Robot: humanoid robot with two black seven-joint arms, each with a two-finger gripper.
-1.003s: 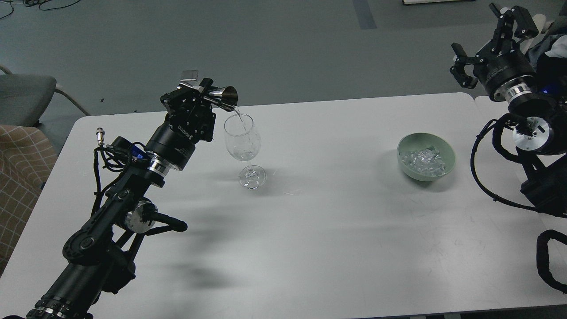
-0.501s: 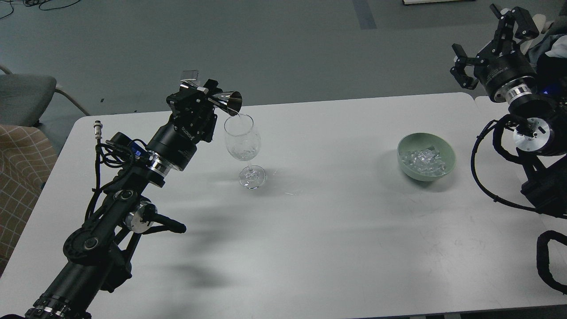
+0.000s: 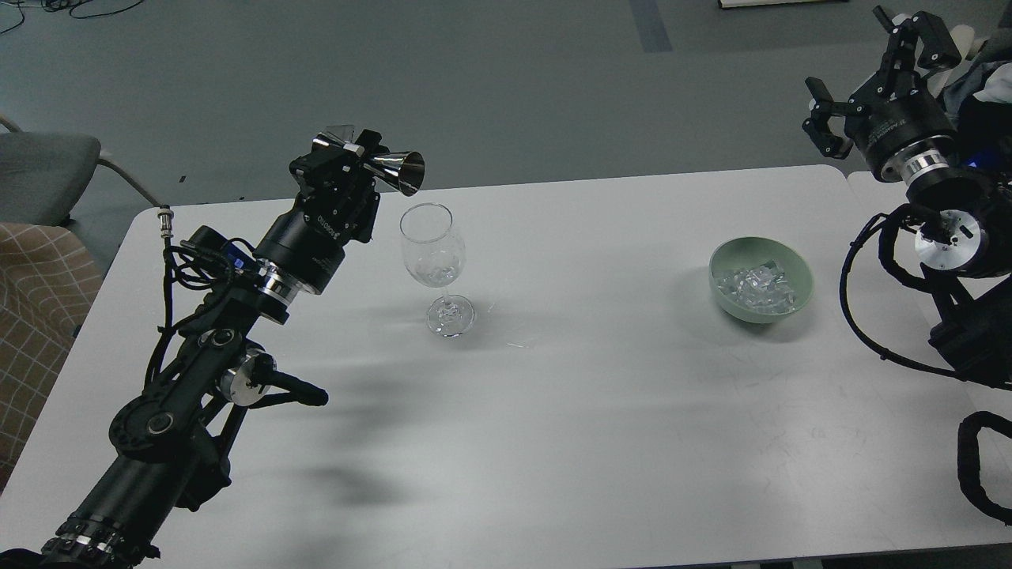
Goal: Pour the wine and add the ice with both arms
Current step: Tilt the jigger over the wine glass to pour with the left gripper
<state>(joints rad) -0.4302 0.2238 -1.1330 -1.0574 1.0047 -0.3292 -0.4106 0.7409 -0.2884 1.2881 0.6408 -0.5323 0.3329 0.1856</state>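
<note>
A clear stemmed wine glass (image 3: 432,253) stands upright on the white table (image 3: 553,411), with a little clear wine (image 3: 432,275) in its bowl. My left gripper (image 3: 354,156) is shut on a shiny metal jigger (image 3: 387,167), held on its side just above and left of the glass rim, its mouth towards the glass. No stream shows. A green bowl (image 3: 802,278) holds several ice chunks (image 3: 755,286) at the right. My right gripper (image 3: 866,71) is open and empty, raised beyond the table's far right corner.
A grey chair (image 3: 47,170) and a checked seat (image 3: 35,292) stand off the table's left edge. My right arm's cables (image 3: 866,308) hang over the table's right edge. Grey floor lies beyond the far edge.
The stream from the jigger into the glass has stopped. My left gripper has lifted only slightly with the jigger. The right arm has barely moved.
</note>
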